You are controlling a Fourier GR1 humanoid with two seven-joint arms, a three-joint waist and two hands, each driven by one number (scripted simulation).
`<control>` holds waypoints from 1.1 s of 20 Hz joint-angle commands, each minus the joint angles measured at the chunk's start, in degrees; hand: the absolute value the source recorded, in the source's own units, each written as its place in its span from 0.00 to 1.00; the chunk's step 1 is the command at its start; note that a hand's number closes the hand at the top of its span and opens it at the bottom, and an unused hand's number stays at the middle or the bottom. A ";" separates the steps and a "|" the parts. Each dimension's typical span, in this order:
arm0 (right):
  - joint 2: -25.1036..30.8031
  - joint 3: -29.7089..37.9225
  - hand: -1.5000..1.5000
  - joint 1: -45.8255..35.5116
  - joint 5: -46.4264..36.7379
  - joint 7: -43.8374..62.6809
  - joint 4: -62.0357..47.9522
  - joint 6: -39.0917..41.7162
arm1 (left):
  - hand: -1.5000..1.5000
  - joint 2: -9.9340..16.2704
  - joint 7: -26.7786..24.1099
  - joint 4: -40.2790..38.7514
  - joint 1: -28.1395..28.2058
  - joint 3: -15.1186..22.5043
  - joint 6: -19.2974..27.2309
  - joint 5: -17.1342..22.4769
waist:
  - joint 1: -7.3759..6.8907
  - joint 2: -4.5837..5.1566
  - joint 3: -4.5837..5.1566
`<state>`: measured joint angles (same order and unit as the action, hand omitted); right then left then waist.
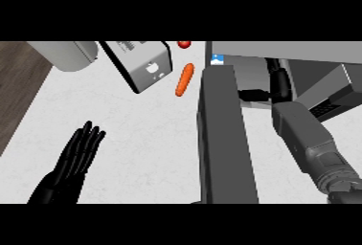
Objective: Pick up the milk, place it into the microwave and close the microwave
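The milk [217, 59], a small white carton with a blue top, stands at the far left of the microwave's [283, 50] opening, just past the top of the open door. The dark grey microwave door [222, 139] hangs open and runs down the middle of the view. My right hand [277, 79] reaches into the microwave to the right of the door, fingers stretched away from me and thumb [253, 94] pointing left. It holds nothing and stands apart from the milk. My left hand [79, 150] rests open over the counter at the lower left, fingers straight.
A grey boxy appliance [141, 64] stands tilted at the back. An orange sausage-shaped item [185, 79] lies beside it, with a small red thing [184, 44] behind. A pale round vessel [67, 53] sits at the back left. The white counter [134, 143] ends at its left edge [28, 103].
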<state>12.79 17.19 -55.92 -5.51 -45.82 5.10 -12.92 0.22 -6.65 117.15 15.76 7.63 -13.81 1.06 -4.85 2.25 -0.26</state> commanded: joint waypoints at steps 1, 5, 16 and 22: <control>-1.23 1.37 0.00 2.48 1.50 -2.95 0.68 4.05 | 0.00 -0.21 -0.30 -2.66 -0.36 2.24 -0.47 -0.45 | 0.95 -0.39 0.03; -2.27 0.69 0.00 5.44 1.01 -5.70 0.95 7.84 | 0.00 1.61 -2.04 -7.57 -3.54 0.29 -3.33 1.04 | 2.05 -0.78 0.12; -3.28 -1.71 0.00 16.45 0.68 -11.95 6.88 14.33 | 1.00 1.97 -1.29 -15.10 -9.02 7.47 -4.05 -8.34 | 5.02 -2.32 0.27; -3.61 -3.77 0.00 22.00 2.34 -6.06 17.81 17.24 | 1.00 -0.16 -0.04 -19.72 -13.61 11.32 -0.23 -10.54 | 5.87 -2.72 0.34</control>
<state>8.93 15.07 -37.21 -3.62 -54.37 16.53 1.56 0.96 -7.87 98.17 3.54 15.70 -16.98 -6.73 0.38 -0.09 0.01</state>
